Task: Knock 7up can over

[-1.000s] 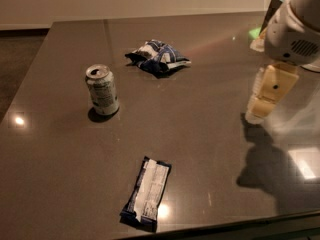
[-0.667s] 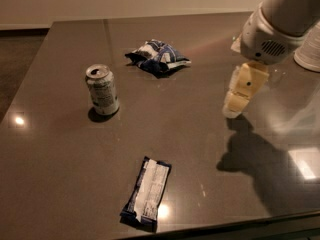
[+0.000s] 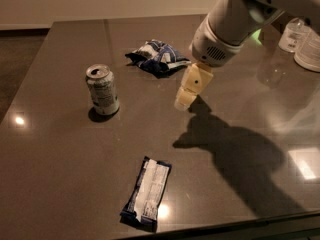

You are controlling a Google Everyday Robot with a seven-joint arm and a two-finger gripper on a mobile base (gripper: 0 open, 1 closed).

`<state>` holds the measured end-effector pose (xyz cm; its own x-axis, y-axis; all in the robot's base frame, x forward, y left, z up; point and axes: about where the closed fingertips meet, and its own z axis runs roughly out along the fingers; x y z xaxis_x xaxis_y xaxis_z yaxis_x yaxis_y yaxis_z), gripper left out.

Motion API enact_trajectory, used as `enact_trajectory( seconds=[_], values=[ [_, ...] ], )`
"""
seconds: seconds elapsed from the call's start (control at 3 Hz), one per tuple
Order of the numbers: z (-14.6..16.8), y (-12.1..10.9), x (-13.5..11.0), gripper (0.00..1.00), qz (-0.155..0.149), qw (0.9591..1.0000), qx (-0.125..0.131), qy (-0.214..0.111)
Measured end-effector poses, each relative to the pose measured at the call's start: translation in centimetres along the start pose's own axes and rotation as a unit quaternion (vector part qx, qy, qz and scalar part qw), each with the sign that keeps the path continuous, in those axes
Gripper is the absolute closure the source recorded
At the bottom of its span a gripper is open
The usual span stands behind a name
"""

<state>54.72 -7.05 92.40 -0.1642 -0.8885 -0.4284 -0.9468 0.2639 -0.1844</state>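
Gripper [image 3: 181, 104] fingers wide open, empty, right of upright 7up can [image 3: 102, 90], well apart

The pale whitish-green 7up can [image 3: 102, 90], dark-printed and silver-topped, stands at nine o'clock on the dark brown bench [image 3: 60, 149]. The cream gripper [image 3: 183, 103] hangs near centre. A blue-and-white bag [image 3: 159, 57] lies at twelve, and a dark blue, white-panelled wrapper [image 3: 147, 193] at six.

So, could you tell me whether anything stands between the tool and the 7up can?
Nothing visible does. Bare table lies between the tool and the upright 7up can; the snack bag sits farther back, the wrapper nearer the camera.
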Motion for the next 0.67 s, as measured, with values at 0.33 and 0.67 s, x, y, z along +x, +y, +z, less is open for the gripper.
enact_trajectory(
  seconds=[0.33,0.67],
  values=[
    [1.9,-0.3,-3.5,0.0,-0.007,0.9993,-0.011,-0.034],
    [4.8,-0.1,-8.3,0.0,-0.017,0.9965,-0.041,-0.071]
  ],
)
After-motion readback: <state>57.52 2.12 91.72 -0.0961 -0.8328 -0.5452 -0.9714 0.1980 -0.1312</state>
